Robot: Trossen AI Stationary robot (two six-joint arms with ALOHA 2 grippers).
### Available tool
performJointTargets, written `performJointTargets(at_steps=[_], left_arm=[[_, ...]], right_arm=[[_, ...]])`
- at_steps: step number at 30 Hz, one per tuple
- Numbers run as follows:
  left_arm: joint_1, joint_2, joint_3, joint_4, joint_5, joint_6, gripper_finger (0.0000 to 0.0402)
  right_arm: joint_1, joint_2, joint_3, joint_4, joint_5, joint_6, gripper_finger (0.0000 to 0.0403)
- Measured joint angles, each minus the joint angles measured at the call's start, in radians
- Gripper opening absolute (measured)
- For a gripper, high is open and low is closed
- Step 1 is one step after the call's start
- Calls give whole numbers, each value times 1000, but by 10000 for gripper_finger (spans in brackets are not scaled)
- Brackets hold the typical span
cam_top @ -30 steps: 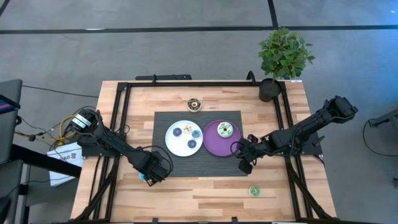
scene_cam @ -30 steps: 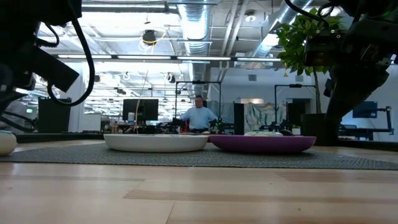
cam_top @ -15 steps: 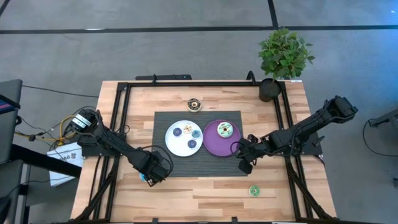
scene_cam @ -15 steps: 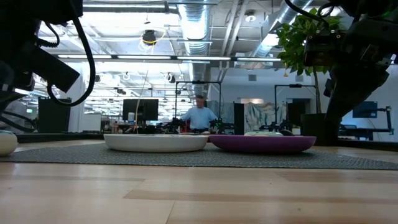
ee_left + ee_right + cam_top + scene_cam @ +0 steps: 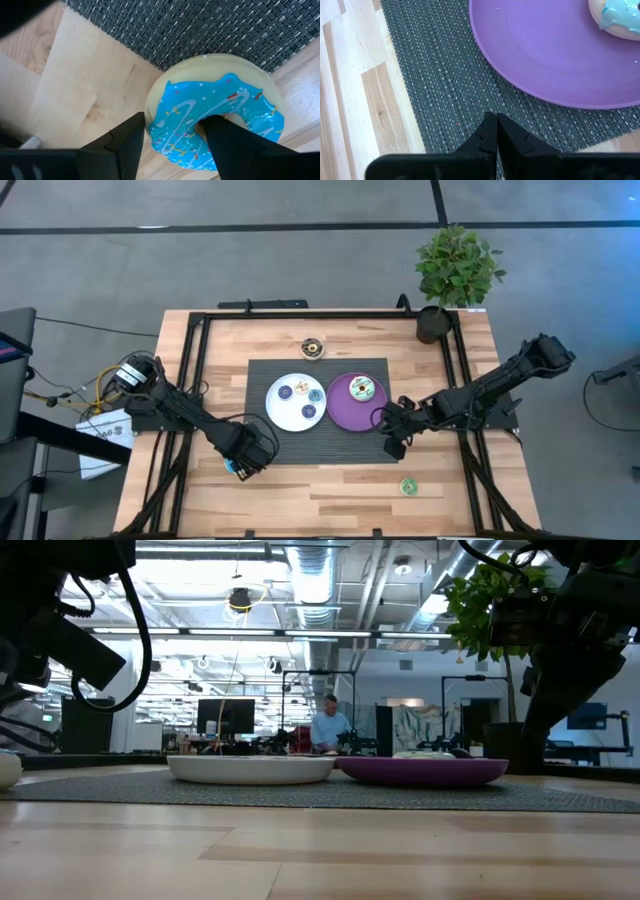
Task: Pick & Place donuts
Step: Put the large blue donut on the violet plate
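Observation:
A blue-iced donut (image 5: 215, 125) with sprinkles lies flat on the wood at the near left corner of the dark mat (image 5: 262, 448). My left gripper (image 5: 243, 464) stands over it, pointing down, part open around its ring. My right gripper (image 5: 392, 448) hangs shut over the mat's near right corner, just short of the purple plate (image 5: 545, 65), touching nothing. The white plate (image 5: 280, 412) holds four donuts. The purple plate (image 5: 340, 412) holds one (image 5: 362, 389). A brown donut (image 5: 312, 347) lies beyond the mat and a green one (image 5: 408, 486) near the front edge. My left gripper (image 5: 175, 125) has one finger (image 5: 222, 137) down in the donut's hole and the other (image 5: 131, 142) outside its rim. The iced ring section (image 5: 170, 112) sits between them. The fingers come from above, pointing down. The donut lies flat on the wood beside the mat.
A potted plant (image 5: 455, 275) stands at the far right corner. A black frame (image 5: 200, 360) runs along the table's sides. Bare wood lies in front of the mat. Beyond the table, in the low view, a person (image 5: 328, 725) is in the room.

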Motion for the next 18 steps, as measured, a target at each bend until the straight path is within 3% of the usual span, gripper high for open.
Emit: performJointTargets(at_steps=[11,18], left_arm=[[0,0,4,-5,2,0,179],[0,0,102,-96,-45,21,181]], right_arm=[[0,0,0,0,0,0,1],[0,0,0,0,0,0,1]])
